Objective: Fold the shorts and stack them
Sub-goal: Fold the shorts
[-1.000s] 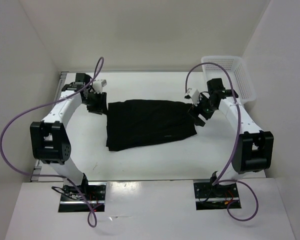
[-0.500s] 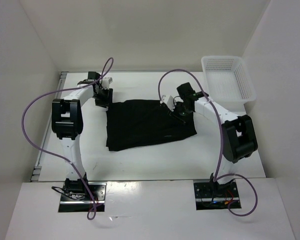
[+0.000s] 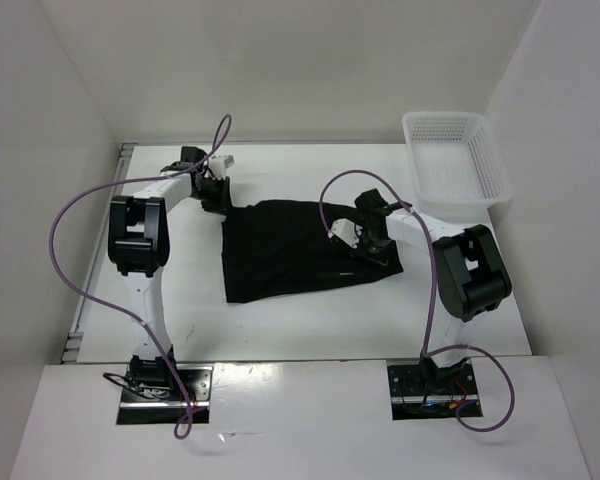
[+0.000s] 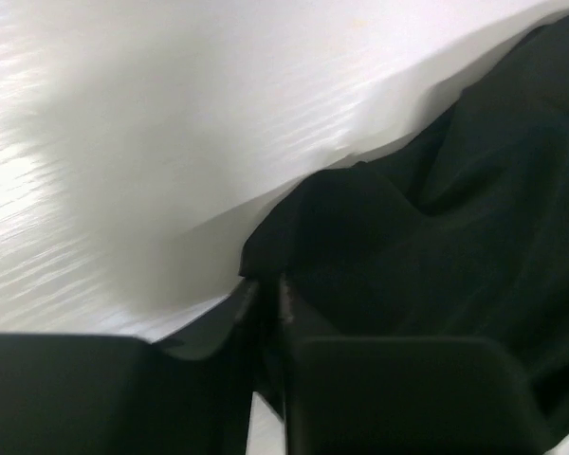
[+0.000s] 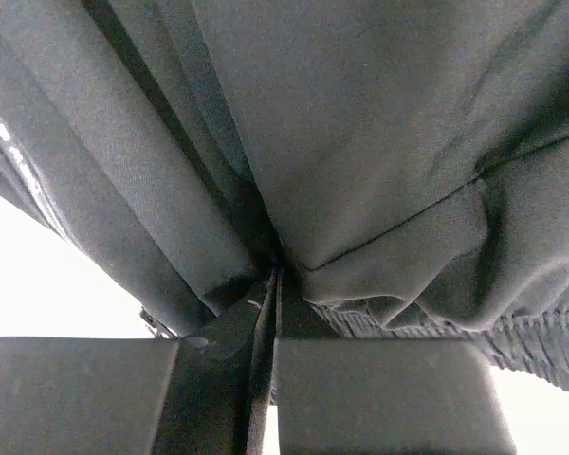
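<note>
The soft black fabric shorts (image 3: 300, 250) are lying spread out in the middle of the white bench (image 3: 300, 325). The left hand (image 3: 217, 192) is pinching the far left corner of the shorts, with its fingers closed tight on the cloth. The right hand (image 3: 368, 240) is squeezing shut on a bunch of cloth near the right edge of the shorts. The white plastic mesh basket (image 3: 443, 117) is sitting at the far right corner of the bench, apart from the shorts.
</note>
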Controlling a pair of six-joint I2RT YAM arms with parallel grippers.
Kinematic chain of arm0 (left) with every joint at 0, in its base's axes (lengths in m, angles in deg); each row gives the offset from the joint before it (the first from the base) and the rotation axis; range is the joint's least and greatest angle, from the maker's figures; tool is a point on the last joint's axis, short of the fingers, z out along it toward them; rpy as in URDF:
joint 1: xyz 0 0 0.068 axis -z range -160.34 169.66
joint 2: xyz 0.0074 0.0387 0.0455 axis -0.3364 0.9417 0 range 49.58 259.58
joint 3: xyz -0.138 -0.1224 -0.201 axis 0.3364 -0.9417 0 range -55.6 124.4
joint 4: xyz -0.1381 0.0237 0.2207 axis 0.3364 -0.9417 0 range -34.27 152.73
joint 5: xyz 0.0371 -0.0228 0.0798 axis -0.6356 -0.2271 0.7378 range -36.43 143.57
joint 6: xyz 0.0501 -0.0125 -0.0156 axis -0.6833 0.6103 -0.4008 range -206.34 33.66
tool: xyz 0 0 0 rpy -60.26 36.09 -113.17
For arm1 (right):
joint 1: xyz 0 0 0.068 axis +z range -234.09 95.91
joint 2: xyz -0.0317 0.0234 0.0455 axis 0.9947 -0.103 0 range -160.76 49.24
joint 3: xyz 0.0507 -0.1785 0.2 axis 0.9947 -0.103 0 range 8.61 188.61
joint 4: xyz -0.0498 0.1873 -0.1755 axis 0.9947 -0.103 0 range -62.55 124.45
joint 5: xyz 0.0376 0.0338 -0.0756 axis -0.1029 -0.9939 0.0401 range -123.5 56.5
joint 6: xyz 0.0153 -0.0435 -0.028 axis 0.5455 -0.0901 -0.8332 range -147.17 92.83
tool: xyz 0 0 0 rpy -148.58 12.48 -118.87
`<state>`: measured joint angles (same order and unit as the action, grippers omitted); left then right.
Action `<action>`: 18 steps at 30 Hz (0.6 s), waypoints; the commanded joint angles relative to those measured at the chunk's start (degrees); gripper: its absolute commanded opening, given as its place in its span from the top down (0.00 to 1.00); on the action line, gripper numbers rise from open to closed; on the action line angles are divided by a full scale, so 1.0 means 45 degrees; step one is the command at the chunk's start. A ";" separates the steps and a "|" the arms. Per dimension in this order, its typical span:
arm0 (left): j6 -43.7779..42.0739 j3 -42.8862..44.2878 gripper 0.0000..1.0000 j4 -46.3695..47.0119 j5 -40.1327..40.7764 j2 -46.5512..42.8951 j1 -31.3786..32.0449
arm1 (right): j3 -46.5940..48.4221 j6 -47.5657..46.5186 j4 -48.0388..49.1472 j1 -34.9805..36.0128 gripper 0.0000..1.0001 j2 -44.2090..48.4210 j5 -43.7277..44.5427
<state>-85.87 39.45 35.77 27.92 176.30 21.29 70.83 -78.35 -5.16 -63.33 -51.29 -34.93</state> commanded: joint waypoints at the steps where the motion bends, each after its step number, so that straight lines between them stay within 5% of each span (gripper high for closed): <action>1: -0.0104 -0.0496 0.88 -0.0239 -0.0492 0.0669 0.0185 | -0.0154 -0.0463 0.1009 0.0076 1.00 -0.0101 0.0865; 4: -0.0104 -0.0496 1.00 -0.0239 -0.0318 0.0669 0.0185 | 0.0390 -0.0191 0.1011 0.0076 1.00 -0.0101 0.0865; 12: -0.0104 0.0947 1.00 -0.0394 0.1597 0.0318 -0.0809 | 0.0764 0.0103 0.0973 0.0623 1.00 0.0913 0.0631; 18: -0.0104 0.1458 1.00 -0.1038 0.1618 -0.0013 -0.1221 | -0.0934 -0.0033 0.0854 0.0623 1.00 0.1383 0.0513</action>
<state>-85.93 44.26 33.21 33.56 177.31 16.21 69.03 -78.24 -1.51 -60.95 -47.25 -32.63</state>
